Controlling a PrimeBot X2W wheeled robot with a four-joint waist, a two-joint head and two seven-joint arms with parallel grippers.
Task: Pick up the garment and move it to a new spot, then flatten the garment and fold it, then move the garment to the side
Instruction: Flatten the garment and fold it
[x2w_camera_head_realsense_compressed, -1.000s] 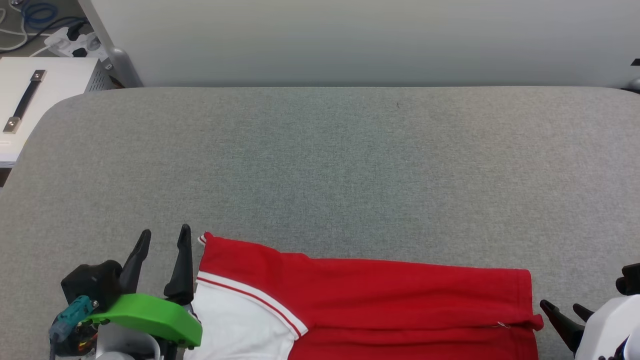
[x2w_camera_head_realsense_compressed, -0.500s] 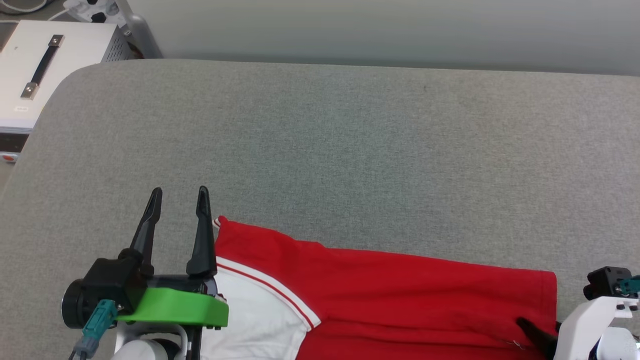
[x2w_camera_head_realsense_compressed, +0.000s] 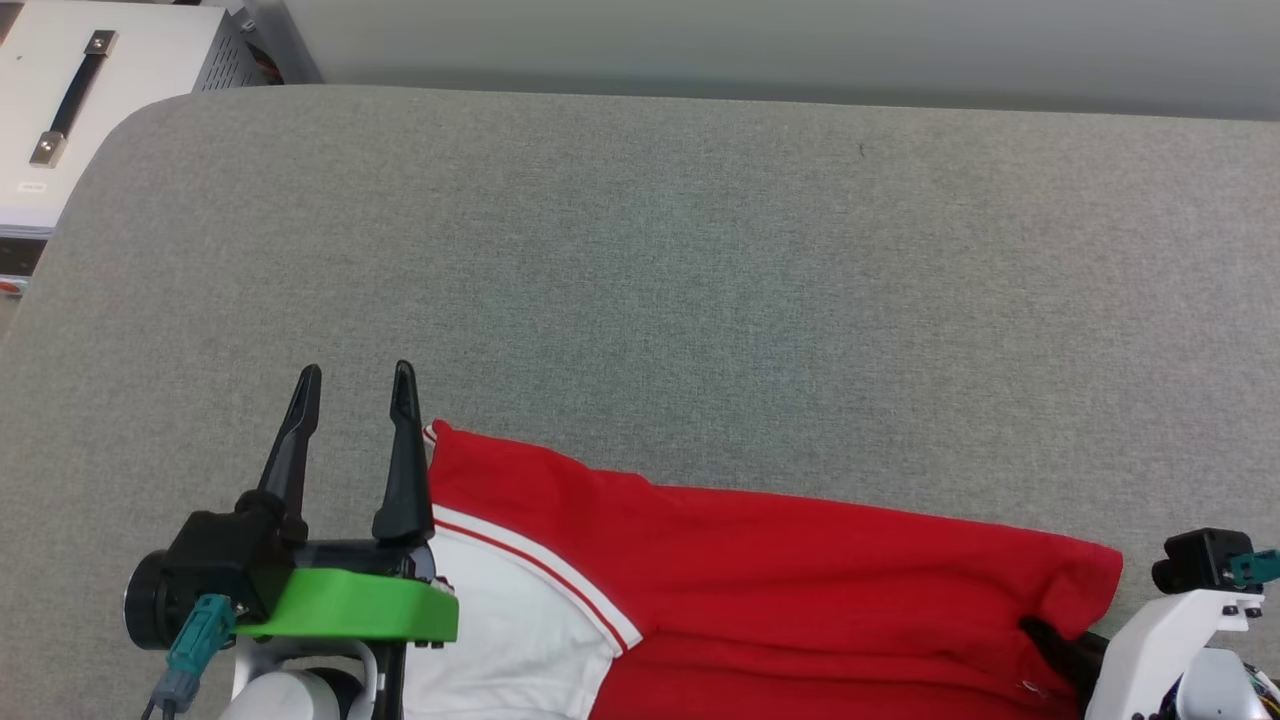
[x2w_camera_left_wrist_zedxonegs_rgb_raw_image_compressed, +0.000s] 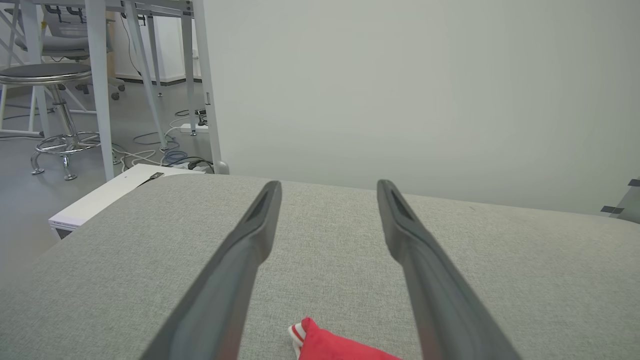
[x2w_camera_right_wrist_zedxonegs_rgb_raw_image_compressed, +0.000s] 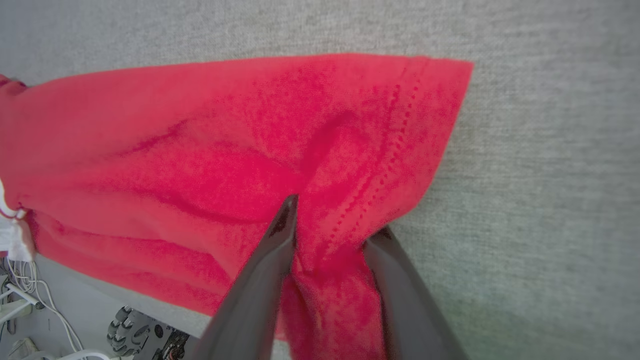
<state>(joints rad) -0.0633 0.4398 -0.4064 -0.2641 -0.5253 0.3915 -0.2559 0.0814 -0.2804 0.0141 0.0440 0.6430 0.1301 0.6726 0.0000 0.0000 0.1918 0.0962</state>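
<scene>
Moved in over the hem since a second ago: right gripper (x2w_camera_right_wrist_zedxonegs_rgb_raw_image_compressed: 335, 220), then clear of the cloth at the lower right of the head view, now with its dark fingers on that corner, puckered and raised. Camera shifted too.

Across most of the head view: grey woven padded surface (x2w_camera_head_realsense_compressed: 700, 280). Along its bottom edge, lying mostly flat: red jersey-style garment (x2w_camera_head_realsense_compressed: 780, 590) with a white short sleeve and red-and-white striped trim, sleeve toward the lower left.

At the lower left, just beside the sleeve: left gripper (x2w_camera_head_realsense_compressed: 356, 368), long dark fingers spread wide, nothing between them.

In the right wrist view: fingers partly drawn together, red hem bunched between; firmly pinched or not, cannot tell.

Upper left corner: white box (x2w_camera_head_realsense_compressed: 140, 110) with black strap handle.
</scene>
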